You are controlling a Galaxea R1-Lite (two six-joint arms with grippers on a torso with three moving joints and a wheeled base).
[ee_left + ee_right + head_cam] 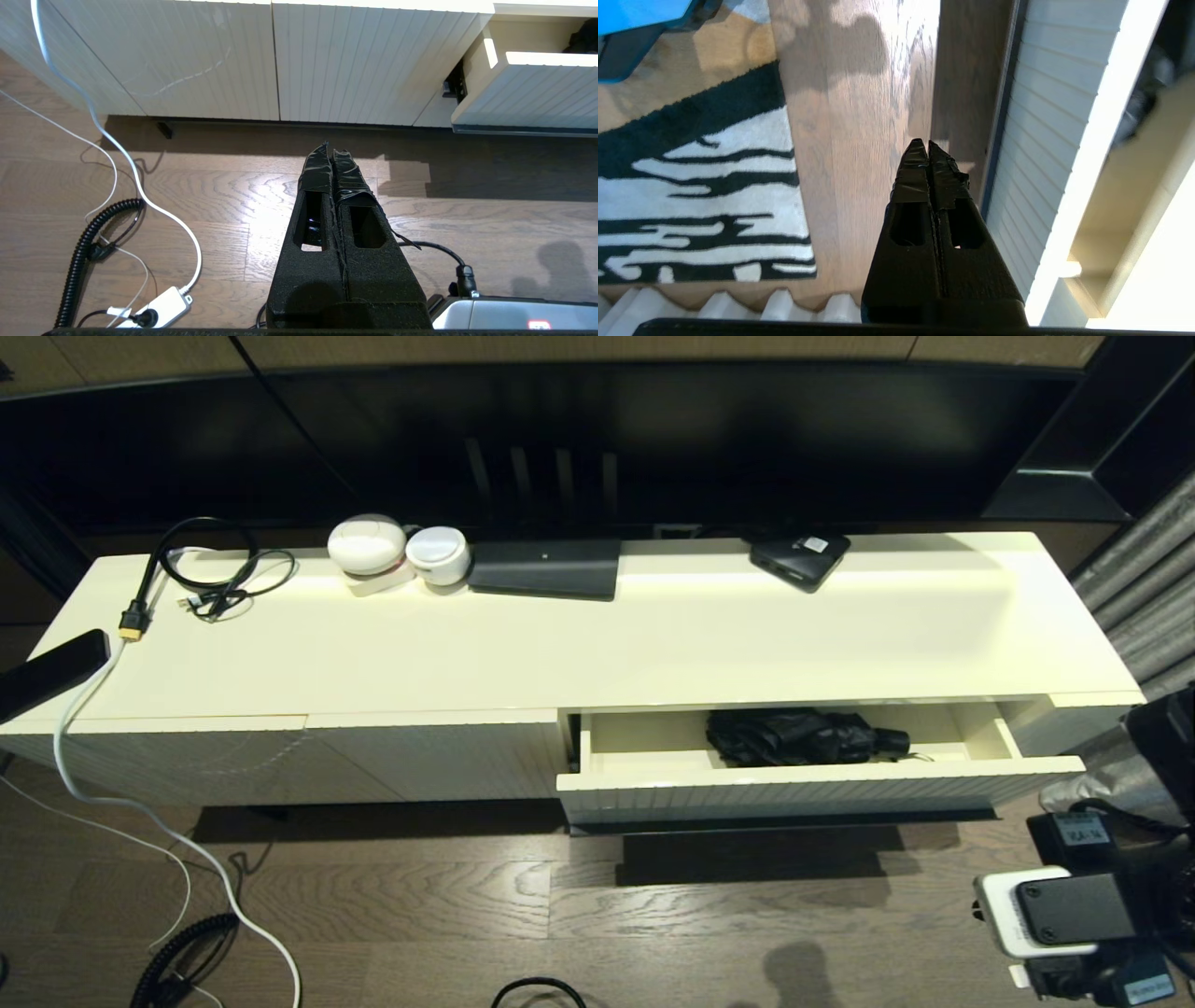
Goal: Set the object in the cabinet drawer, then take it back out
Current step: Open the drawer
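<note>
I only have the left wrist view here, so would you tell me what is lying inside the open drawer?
Observer: In the head view, the black folding umbrella lies inside the open drawer, with its handle end pointing to the robot's right.
Operator: Thank you. Is the right gripper anywhere near it?
Observer: No. The right gripper is shut and holds nothing; it hangs over the wooden floor in front of the drawer's ribbed front.
Operator: And is anything sitting on the cabinet top above the drawer?
Observer: A small flat black box with a white label sits at the back edge of the cabinet top, above the drawer.
</note>
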